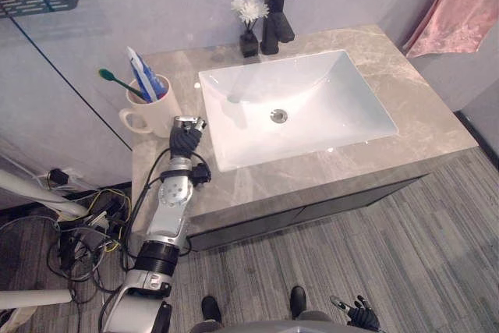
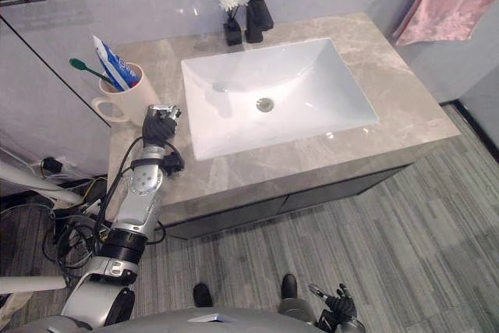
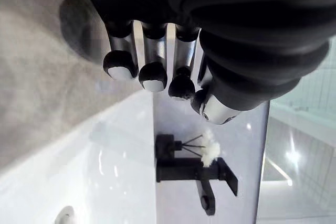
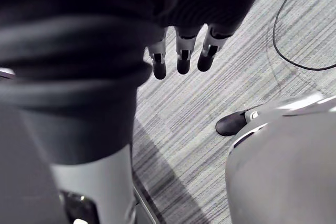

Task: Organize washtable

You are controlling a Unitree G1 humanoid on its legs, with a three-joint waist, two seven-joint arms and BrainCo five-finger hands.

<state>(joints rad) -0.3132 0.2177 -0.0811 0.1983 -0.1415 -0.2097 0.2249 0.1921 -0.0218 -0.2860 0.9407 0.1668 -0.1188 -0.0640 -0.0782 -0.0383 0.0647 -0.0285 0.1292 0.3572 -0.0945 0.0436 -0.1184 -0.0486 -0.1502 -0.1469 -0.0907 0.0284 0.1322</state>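
1. In the left wrist view, the fingers of the left hand curl in with their pads turned back, thumb beside them, gripping nothing; the head views show them too small to read this.
2. From the head, that hand is over the near-left countertop, just beside the mug and left of the sink.
3. The mug stands upright at the far left, holding a green toothbrush and a toothpaste tube.
4. Past the left fingers, the wrist view shows the black faucet and the white flower; from the head, the flower's dark vase stands just left of the faucet.
5. The right hand hangs by the robot's side, fingers relaxed and empty.
6. A pink towel hangs far right.
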